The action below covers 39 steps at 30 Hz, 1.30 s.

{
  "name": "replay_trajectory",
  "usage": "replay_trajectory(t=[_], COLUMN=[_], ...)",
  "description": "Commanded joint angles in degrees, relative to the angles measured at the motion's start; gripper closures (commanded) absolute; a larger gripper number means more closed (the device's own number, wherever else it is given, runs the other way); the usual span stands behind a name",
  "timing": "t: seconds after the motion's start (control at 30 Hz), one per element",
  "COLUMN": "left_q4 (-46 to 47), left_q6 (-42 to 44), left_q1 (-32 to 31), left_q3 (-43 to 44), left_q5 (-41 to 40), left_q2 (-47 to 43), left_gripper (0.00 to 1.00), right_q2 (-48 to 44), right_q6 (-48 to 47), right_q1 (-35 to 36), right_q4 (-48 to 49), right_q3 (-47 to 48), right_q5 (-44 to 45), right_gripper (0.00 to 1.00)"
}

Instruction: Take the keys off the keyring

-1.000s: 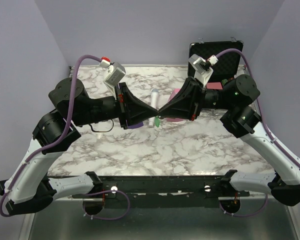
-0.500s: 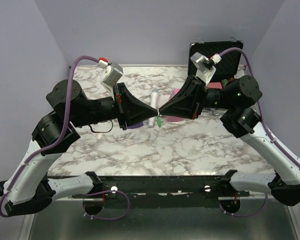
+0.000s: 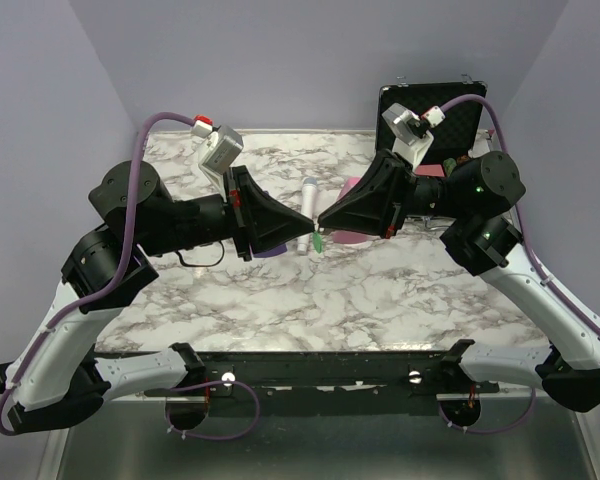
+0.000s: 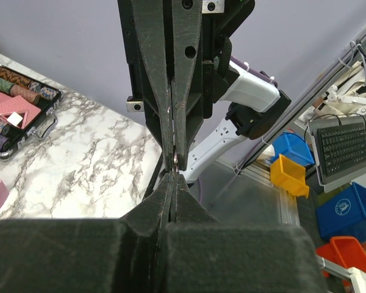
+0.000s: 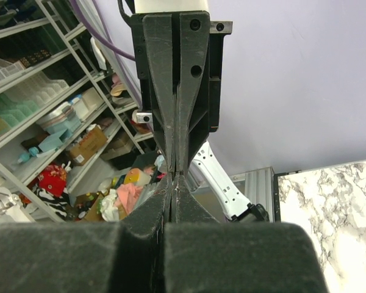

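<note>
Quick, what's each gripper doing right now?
Left gripper: shut, pinched item too small to tell.
Right gripper: shut, same; green key visible by the tips.

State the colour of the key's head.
The key head is bright green; top external view shows it best.

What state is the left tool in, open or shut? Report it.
Shut. In its wrist view the left tool has fingers pressed together, no gap, tip to tip with the right tool. What it pinches: cannot tell.

The left tool (image 3: pixel 308 217) and right tool (image 3: pixel 324 219) meet tip to tip above the marbled surface (image 3: pixel 330 300). The green key (image 3: pixel 320 242) shows just at their 6 o'clock, and a microphone (image 3: pixel 307 190) at 12 o'clock.
</note>
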Motion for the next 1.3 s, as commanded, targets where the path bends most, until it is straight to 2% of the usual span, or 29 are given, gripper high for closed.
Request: replay_trajectory(t=[0.0,0.07,0.13,0.2,0.3,0.7,1.27], left_q4=[-0.7,-1.0,-1.3,-1.9,-3.2,-1.9,-3.2], left_q6=[0.2,0.7,1.2,1.7,2.1,1.5,2.6], left_q1=[0.1,0.1,0.1,0.1,0.2,0.1,0.1], left_q3=[-0.4,0.3,0.6,1.3,2.0,2.2,4.7], left_q5=[-1.6,-2.1,-2.5,-3.0,-2.8,-1.4,-1.5], left_q2=[-0.2,-0.1,-0.2,-0.1,0.6,1.6,3.0], left_gripper=[0.94,0.71,0.52,0.48,0.47,0.61,0.72], right_q2=[-0.8,-0.8,-0.9,-1.0,-1.1,-0.8,-0.3], right_q6=[0.6,0.7,0.6,0.4,0.3,0.6,0.6], right_q1=[0.3,0.3,0.3,0.3,0.3,0.3,0.3], right_q4=[3.0,3.0,2.9,2.7,2.7,2.9,3.0], right_q3=[0.2,0.2,0.3,0.3,0.4,0.5,0.5], right_q5=[-1.1,-1.1,-1.1,-1.0,-1.0,-1.1,-1.3], right_gripper=[0.99,0.99,0.99,0.99,0.99,0.99,0.99])
